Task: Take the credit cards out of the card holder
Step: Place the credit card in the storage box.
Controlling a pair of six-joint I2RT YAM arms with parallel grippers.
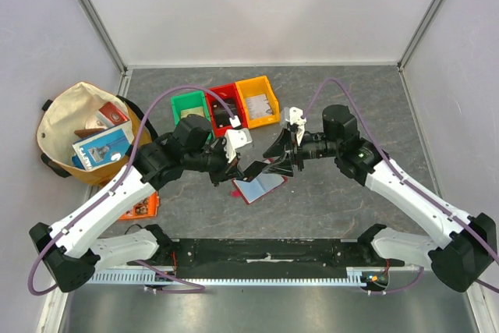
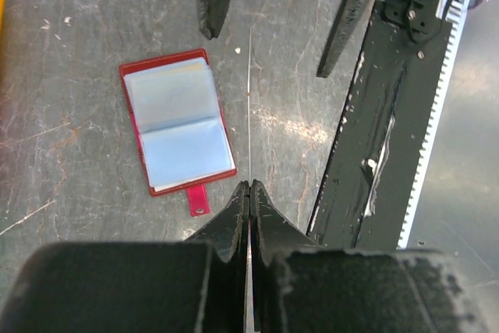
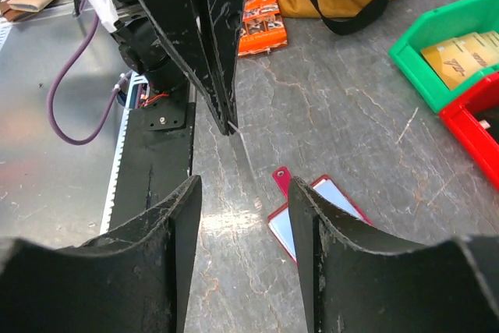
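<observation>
Card holder (image 2: 178, 124) open flat, left tool (image 2: 249, 189) pinching card (image 2: 249, 107), green bin (image 3: 412, 68) holding packets (image 3: 461, 56)

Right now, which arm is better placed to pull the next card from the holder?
Right. The right gripper is open and empty, and the card holder lies open on the table well below its fingertips. The left gripper is shut on what looks like a thin card, so it's busy.

table (image 1: 335, 208): grey, marbled, scuffed | ctr: card holder (image 1: 260, 186) flat & open, clear sleeves up, red tab on table | far side: 3 bins side by side – green bin (image 1: 189, 107), red bin (image 1: 224, 107), yellow bin (image 1: 258, 100) | L: tan bag (image 1: 82, 134), orange packet (image 1: 144, 207) nr it | near edge: black strip (image 1: 265, 251)
</observation>
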